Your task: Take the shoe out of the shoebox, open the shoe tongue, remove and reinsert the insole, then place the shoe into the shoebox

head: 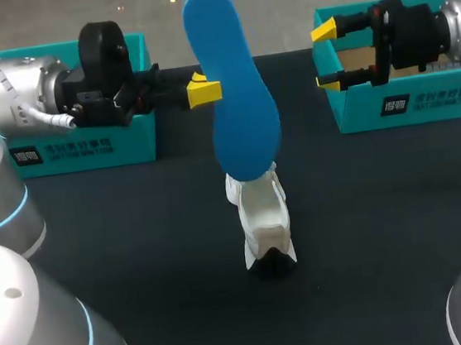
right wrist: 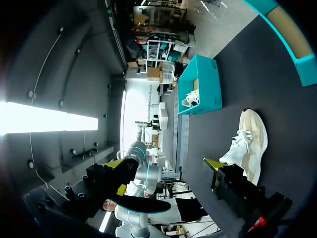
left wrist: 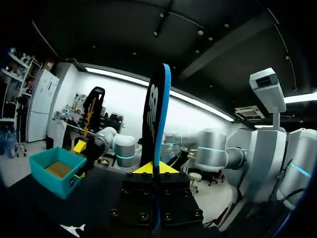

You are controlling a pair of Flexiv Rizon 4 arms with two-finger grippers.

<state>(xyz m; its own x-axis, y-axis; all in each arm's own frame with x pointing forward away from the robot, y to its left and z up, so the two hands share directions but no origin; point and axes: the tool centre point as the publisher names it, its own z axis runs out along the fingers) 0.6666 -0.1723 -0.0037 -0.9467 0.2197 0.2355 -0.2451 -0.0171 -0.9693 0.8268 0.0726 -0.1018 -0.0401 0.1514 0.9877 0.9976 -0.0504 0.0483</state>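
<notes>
— Blue insole point(head: 234, 97): where is it?
— Clamped upright between the 2 yellow tips of the left gripper point(head: 203, 91), held in the air above the white shoe point(head: 262, 219).
— And the shoe?
— It stands on the dark table point(head: 137, 233), between the left teal box point(head: 86, 147) and the right teal shoebox point(head: 406, 107), apart from both.
— The right gripper point(head: 327, 56)?
— Its fingers are spread with nothing between them, over the inner end of the right teal shoebox.
</notes>
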